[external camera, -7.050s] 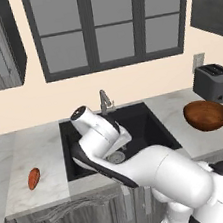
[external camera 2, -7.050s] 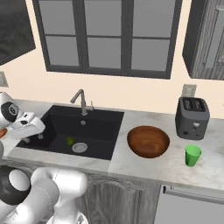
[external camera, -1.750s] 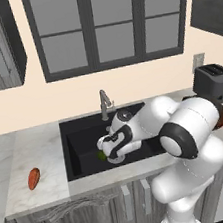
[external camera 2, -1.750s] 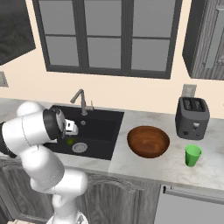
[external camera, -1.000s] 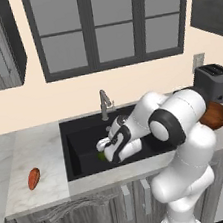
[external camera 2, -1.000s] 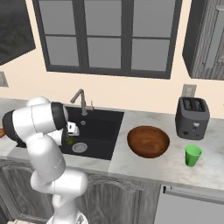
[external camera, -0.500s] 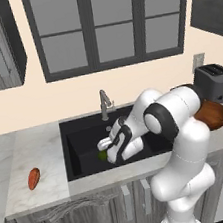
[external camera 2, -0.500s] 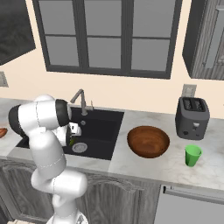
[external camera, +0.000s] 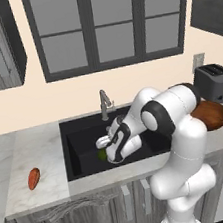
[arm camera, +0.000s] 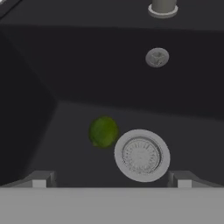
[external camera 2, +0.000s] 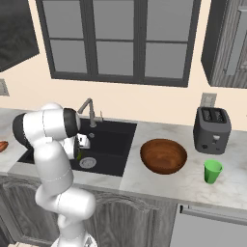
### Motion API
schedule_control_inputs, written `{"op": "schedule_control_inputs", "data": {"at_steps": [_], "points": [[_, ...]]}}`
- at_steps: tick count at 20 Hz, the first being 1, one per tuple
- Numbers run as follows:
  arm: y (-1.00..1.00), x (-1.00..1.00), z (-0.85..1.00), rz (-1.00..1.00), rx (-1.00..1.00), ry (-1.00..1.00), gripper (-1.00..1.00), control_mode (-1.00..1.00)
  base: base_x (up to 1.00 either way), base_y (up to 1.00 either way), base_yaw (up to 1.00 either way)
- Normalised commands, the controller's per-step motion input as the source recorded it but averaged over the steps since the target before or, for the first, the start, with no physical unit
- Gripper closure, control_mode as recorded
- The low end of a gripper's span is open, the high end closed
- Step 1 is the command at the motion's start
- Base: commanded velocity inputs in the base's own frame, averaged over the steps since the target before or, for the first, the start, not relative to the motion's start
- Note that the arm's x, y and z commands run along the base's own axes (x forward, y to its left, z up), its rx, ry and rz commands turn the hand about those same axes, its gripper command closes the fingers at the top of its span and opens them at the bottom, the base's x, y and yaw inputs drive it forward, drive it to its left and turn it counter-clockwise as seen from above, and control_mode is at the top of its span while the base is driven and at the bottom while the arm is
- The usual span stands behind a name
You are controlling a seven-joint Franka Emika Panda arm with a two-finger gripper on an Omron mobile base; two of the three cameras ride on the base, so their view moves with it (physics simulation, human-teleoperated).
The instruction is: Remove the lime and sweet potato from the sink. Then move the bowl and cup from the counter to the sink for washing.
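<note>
While the lime (arm camera: 103, 131) lies on the floor of the sink (arm camera: 65, 83), just beside the silver drain (arm camera: 142, 155), it sits ahead of the hand (arm camera: 111, 178) and a little off its midline, toward the side away from the drain. Being round, it offers no long axis to match. The hand hangs above it with fingers spread wide, holding nothing, so a small sideways shift looks needed before descending.

1. A rendered home kitchen: a black sink (external camera: 82, 138) with a grey faucet (external camera: 104, 103) is set into a marbled stone worktop (external camera 2: 164, 185).
2. Grey wooden cabinets (external camera 2: 149, 226) run below, and dark ones hang above.
3. A toaster (external camera 2: 211, 129) stands by the wall, under a socket.
4. A paned window (external camera 2: 118, 41) sits behind the sink.
</note>
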Motion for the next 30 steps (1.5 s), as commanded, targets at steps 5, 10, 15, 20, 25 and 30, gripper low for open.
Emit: {"op": "schedule_control_inputs", "data": {"at_steps": [5,10,15,20,25,30], "points": [[0.17,0.02,-0.05,-0.05,0.05,0.00,-1.00,-1.00,0.00,0.00,0.00],[0.15,0.03,-0.09,-0.05,0.03,0.00,-1.00,-1.00,0.00,0.00,0.00],[0.10,0.05,-0.11,-0.06,0.00,0.00,-1.00,-1.00,0.00,0.00,0.00],[0.08,0.07,-0.14,-0.06,0.00,0.00,-1.00,-1.00,0.00,0.00,0.00],[0.13,0.03,-0.17,-0.07,0.00,0.00,-1.00,-1.00,0.00,0.00,0.00],[0.15,0.01,-0.18,-0.06,0.00,0.00,-1.00,-1.00,0.00,0.00,0.00]]}}
